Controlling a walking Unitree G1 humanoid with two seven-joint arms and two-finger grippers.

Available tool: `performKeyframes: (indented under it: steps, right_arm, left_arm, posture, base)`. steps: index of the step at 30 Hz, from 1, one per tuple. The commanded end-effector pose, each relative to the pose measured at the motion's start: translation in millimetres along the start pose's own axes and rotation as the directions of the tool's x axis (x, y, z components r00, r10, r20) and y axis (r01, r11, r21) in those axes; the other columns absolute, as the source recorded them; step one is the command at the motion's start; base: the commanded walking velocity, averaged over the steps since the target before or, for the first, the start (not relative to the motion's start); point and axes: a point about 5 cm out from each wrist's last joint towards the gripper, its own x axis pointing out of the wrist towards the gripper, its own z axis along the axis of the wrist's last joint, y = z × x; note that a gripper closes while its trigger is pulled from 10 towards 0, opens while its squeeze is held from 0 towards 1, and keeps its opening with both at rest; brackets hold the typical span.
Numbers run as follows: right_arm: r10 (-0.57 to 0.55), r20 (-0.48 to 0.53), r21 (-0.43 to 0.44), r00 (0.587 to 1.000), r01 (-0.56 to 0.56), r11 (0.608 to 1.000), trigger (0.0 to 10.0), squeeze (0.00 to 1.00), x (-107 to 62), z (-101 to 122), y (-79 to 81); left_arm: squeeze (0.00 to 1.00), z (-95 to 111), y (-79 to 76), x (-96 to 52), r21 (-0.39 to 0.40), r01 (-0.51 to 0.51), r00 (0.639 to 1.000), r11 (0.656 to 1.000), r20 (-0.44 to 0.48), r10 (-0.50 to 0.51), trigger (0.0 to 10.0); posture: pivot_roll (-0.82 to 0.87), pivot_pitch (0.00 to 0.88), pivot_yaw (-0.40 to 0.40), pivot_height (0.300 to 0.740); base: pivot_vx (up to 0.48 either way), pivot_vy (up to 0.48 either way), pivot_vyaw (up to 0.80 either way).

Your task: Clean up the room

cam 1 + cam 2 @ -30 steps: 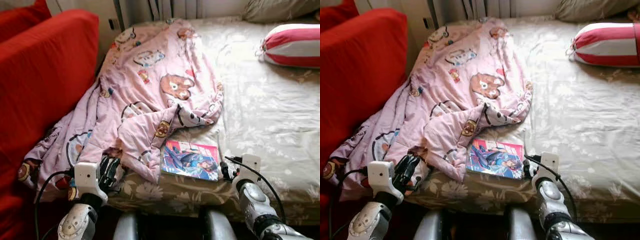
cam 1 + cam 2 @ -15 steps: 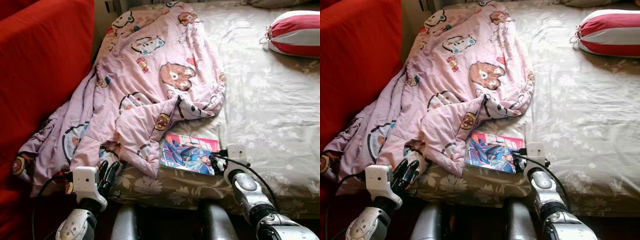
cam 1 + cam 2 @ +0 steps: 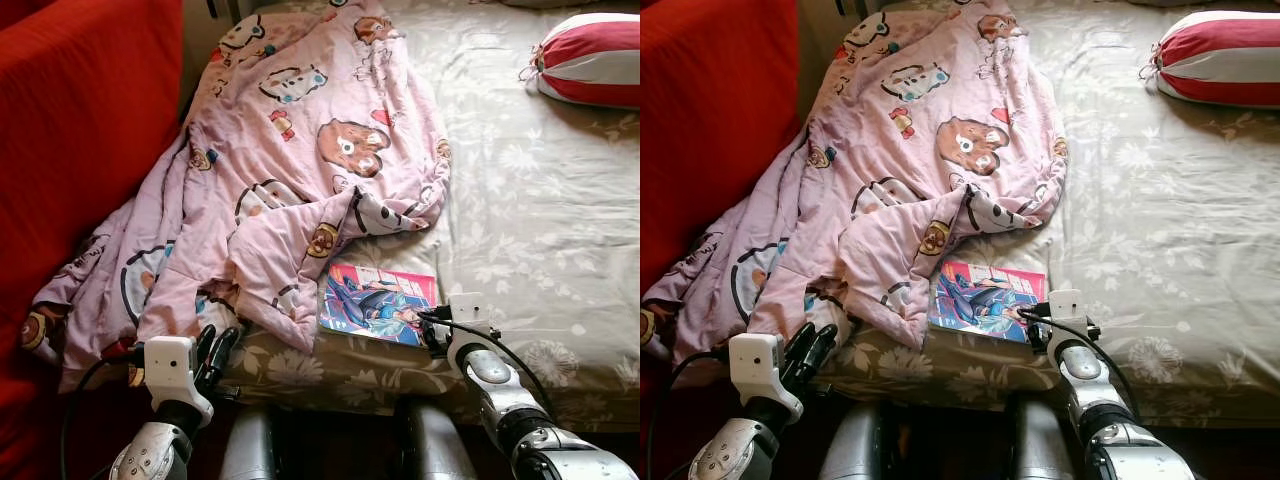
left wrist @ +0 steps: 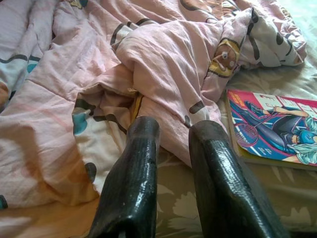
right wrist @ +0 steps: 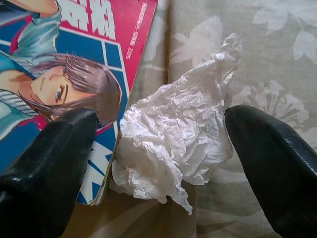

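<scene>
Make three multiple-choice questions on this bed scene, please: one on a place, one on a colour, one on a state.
1. Where does the crumpled white tissue lie?
A. against the edge of the colourful comic magazine
B. on the striped pillow
C. on the red sofa

2. What colours has the striped bolster pillow?
A. blue and yellow
B. red and white
C. green and grey

3. How is the right gripper?
A. shut on the magazine
B. open, one finger on each side of the tissue
C. holding the quilt

Answers: 1 A, the right wrist view shows the tissue touching the magazine's edge. 2 B, its stripes show in the head views. 3 B, both black fingers stand apart around the tissue.
</scene>
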Motion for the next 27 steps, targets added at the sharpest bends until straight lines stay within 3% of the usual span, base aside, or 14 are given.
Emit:
performKeyframes:
  steps: [1, 3, 4, 5, 6, 27]
  right_arm:
    - [0.002, -0.030, 0.004, 1.000, -0.002, 1.000, 10.0, 0.00, -0.3, -4, 2.3]
    - [0.003, -0.030, 0.005, 1.000, -0.002, 1.000, 10.0, 0.00, -0.1, -4, 3.0]
    - [0.003, -0.034, 0.004, 0.999, -0.003, 1.000, 4.2, 0.00, 0.1, -4, 3.6]
    - [0.003, -0.037, 0.004, 0.999, -0.003, 1.000, 4.2, 0.00, 0.1, -4, 3.9]
    - [0.003, -0.036, 0.007, 0.999, -0.003, 1.000, 0.0, 0.00, 0.1, -4, 4.1]
    - [0.005, -0.089, -0.028, 0.996, -0.007, 1.000, 0.0, 0.00, -1.0, -12, 7.0]
  left_arm:
    - [0.00, 0, 1.4, -4.8, -0.003, -0.012, 1.000, 1.000, -0.012, 0.011, 10.0]
    - [0.00, 0, 1.3, -5.0, -0.003, -0.012, 1.000, 1.000, -0.014, 0.012, 10.0]
    - [0.00, 0, 1.3, -5.1, -0.002, -0.013, 1.000, 1.000, -0.016, 0.013, 10.0]
    - [0.00, 0, 1.4, -5.2, -0.002, -0.013, 1.000, 1.000, -0.017, 0.013, 10.0]
    - [0.00, 0, 1.5, -5.3, -0.002, -0.014, 1.000, 1.000, -0.018, 0.014, 10.0]
    - [0.00, -5, 2.3, -8.6, -0.001, -0.016, 0.999, 1.000, -0.046, 0.016, 10.0]
  posture:
    - [0.11, 0.227, 0.074, 0.600]
    - [0.11, 0.228, 0.075, 0.600]
    - [0.11, 0.228, 0.075, 0.600]
    - [0.11, 0.228, 0.075, 0.600]
    - [0.11, 0.228, 0.075, 0.600]
    - [0.12, 0.231, 0.072, 0.600]
  base:
    - [0.000, 0.000, 0.00]
    - [0.000, 0.000, 0.00]
    - [0.000, 0.000, 0.00]
    - [0.000, 0.000, 0.00]
    - [0.000, 0.000, 0.00]
    - [0.000, 0.000, 0.00]
